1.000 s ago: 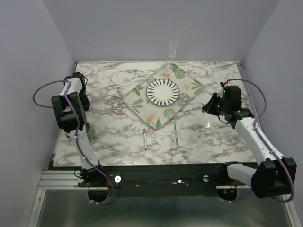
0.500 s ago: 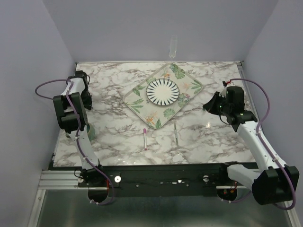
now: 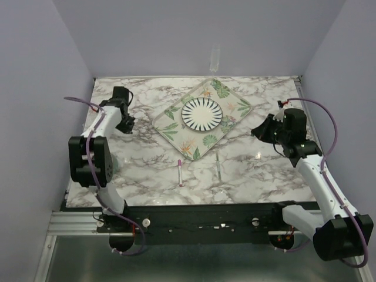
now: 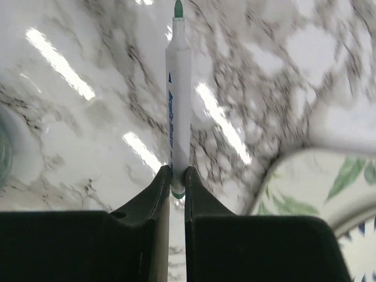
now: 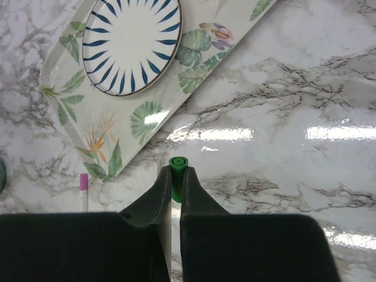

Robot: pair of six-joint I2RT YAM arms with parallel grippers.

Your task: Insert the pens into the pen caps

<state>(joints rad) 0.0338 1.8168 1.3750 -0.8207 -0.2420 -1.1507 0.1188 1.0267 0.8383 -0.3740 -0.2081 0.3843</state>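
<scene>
At far left, the left claw (image 4: pixel 178 172) is clenched on the rear end of a white, green-tipped marker pen (image 4: pixel 178 88). It holds the pen off the marble worktop (image 3: pixel 141 158) with the nib projecting clear ahead, presumably so that it can enter a cap. Between the arms, near the leaf-printed tray (image 3: pixel 226 91), lie a pink-ended pen (image 3: pixel 180 172) and a pale slender item (image 3: pixel 218 165) too small to identify. At right, the right claw (image 5: pixel 177 174) grips the green pen cap (image 5: pixel 177 163), well apart from the nib and probably raised to meet it, though which way its mouth faces cannot be told.
</scene>
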